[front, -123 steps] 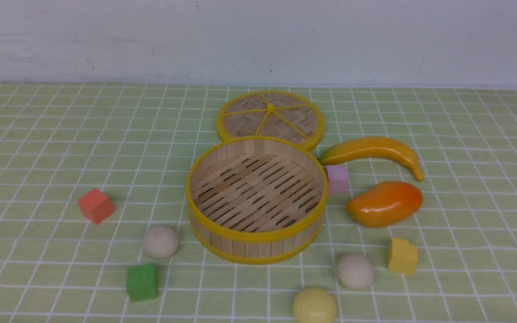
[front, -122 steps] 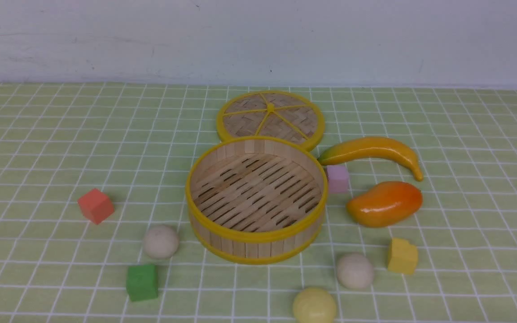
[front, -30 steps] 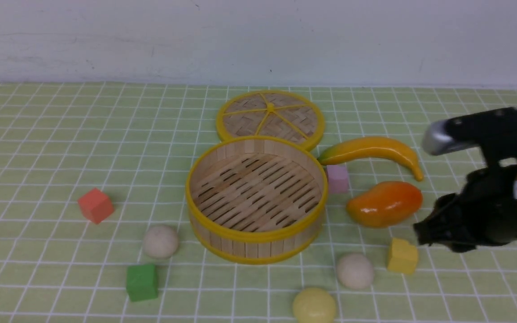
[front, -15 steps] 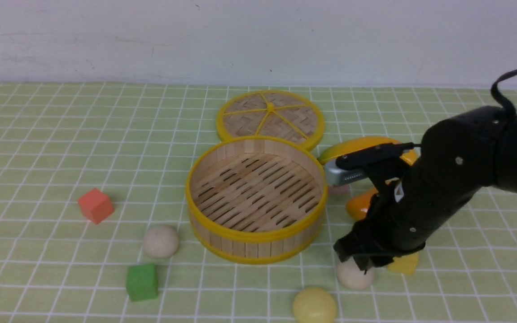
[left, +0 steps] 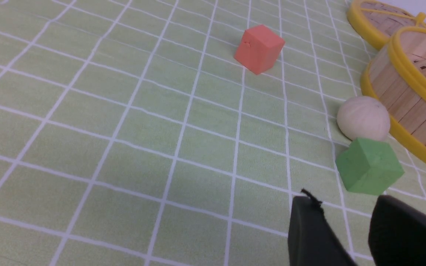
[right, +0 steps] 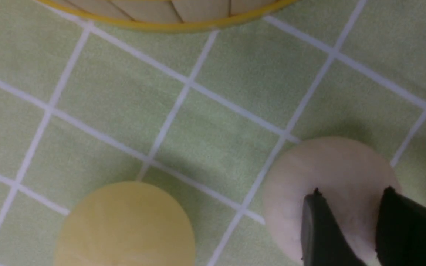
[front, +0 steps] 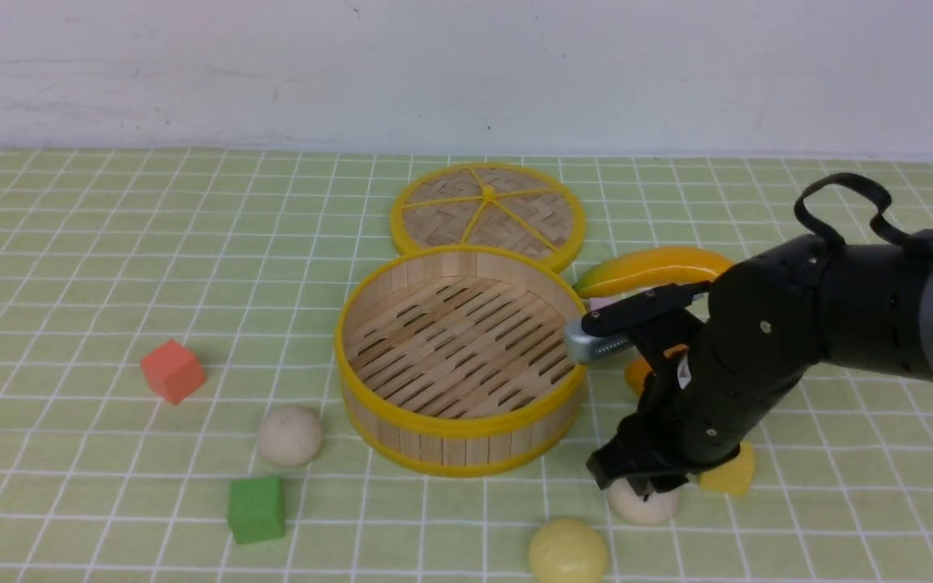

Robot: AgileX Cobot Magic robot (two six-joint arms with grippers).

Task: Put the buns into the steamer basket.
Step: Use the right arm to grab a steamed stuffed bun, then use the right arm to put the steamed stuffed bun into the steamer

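The deep round bamboo steamer basket with yellow rims [front: 458, 445] stands upright near the middle of the table [front: 110, 291], its slatted floor bare. Behind it, the flat woven lid with yellow spokes [front: 442, 223] lies close against its rim. On the basket's left, an off-white round bun [front: 291, 436] sits between the red cube [front: 172, 372] and the green cube [front: 257, 509], with wide open cloth running from the red cube to the left edge of view. The cloth between the green cube and the smooth pale yellow bun [front: 568, 552] is open too, in front of the basket. The robot's black right hand [right: 350, 201] is spread, its fingertips over the other off-white round bun [front: 645, 504], to the basket's right; whether they touch it I cannot tell. The left hand [left: 340, 203] shows only in its wrist view, fingers apart with nothing between them. The right arm hides most of the orange mango [front: 637, 376] and parts of the yellow banana [front: 653, 270], the pink cube [front: 600, 303] and the yellow block [front: 730, 471]. The front view's lower edge cuts off the yellow bun.
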